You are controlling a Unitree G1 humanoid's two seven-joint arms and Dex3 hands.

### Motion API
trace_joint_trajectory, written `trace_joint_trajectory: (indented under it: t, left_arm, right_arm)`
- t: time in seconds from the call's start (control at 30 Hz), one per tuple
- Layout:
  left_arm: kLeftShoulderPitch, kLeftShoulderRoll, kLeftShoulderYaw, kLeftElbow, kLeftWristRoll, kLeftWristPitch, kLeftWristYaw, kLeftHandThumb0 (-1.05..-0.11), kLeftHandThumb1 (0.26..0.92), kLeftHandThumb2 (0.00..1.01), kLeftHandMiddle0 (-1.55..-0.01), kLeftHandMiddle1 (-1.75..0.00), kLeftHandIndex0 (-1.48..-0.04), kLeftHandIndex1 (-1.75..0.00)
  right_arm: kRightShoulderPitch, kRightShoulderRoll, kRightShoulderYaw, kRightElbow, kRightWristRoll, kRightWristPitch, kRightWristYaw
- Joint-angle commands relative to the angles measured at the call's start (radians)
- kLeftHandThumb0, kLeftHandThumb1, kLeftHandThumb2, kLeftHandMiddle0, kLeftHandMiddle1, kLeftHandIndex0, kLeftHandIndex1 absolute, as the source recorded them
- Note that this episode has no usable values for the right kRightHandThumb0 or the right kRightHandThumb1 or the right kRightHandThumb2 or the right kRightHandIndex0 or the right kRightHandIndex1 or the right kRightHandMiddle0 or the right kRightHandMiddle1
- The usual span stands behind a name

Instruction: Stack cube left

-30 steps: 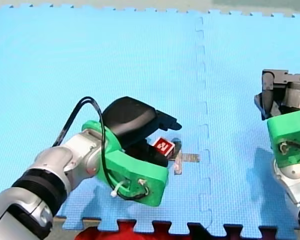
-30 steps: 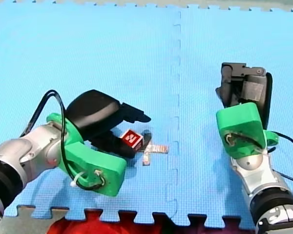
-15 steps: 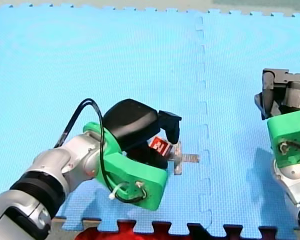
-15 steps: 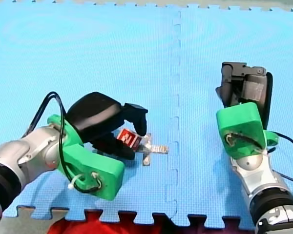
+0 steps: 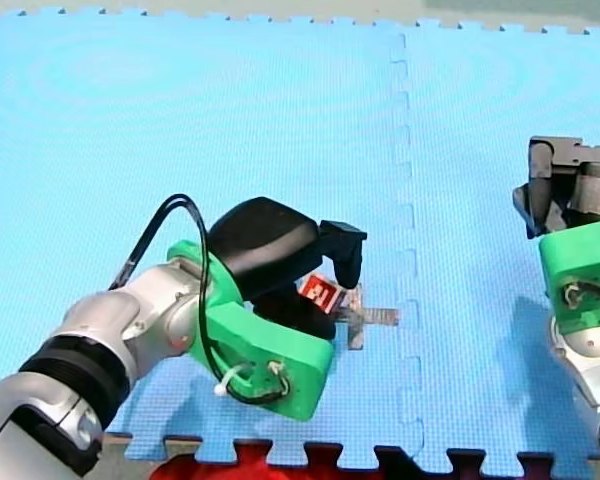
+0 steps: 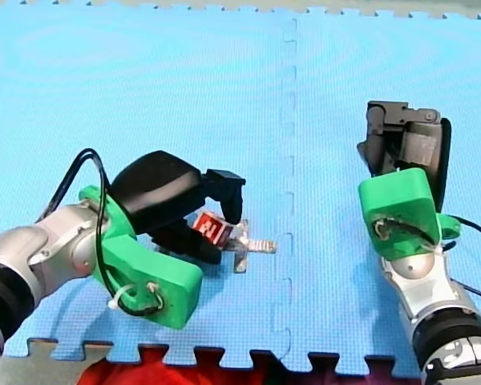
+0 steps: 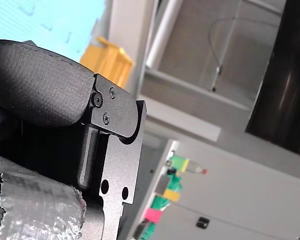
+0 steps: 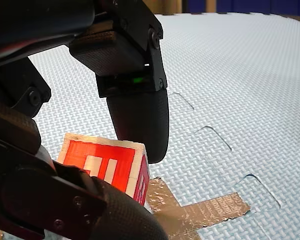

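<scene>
Left robot hand (image 5: 268, 248) pinching the red cube (image 5: 321, 292)

Its black fingers (image 8: 140, 117) close on the cube from opposite sides and hold it tilted, just above or on the silver tape cross (image 5: 373, 317) near the front of the blue foam mat (image 5: 230, 120); whether it touches the tape cannot be told. The right robot hand (image 5: 568, 185) holds nothing, well apart on the right side of the mat.

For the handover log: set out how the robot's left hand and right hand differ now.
The left hand grips the red cube by the tape cross; the right hand holds nothing. The left hand is left of the mat seam, the right hand right of it. Both have green wrist mounts.
</scene>
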Motion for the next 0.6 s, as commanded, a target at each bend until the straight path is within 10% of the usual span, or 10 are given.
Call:
trace_joint_trajectory:
  t: [0.0, 0.57]
  left_arm:
    - [-0.006, 0.006, 0.001, 0.002, -0.001, -0.001, -0.005, -0.521, 0.857, 0.00, -0.96, -1.75, -0.75, -1.45]
    - [-0.031, -0.061, -0.025, 0.101, 0.035, 0.002, 0.138, -0.550, 0.865, 0.00, -0.96, -1.75, -1.05, -0.71]
  right_arm:
    - [-0.004, 0.000, -0.001, -0.002, 0.002, -0.003, 0.000]
    - [-0.008, 0.017, 0.003, 0.001, 0.004, 0.004, 0.005]
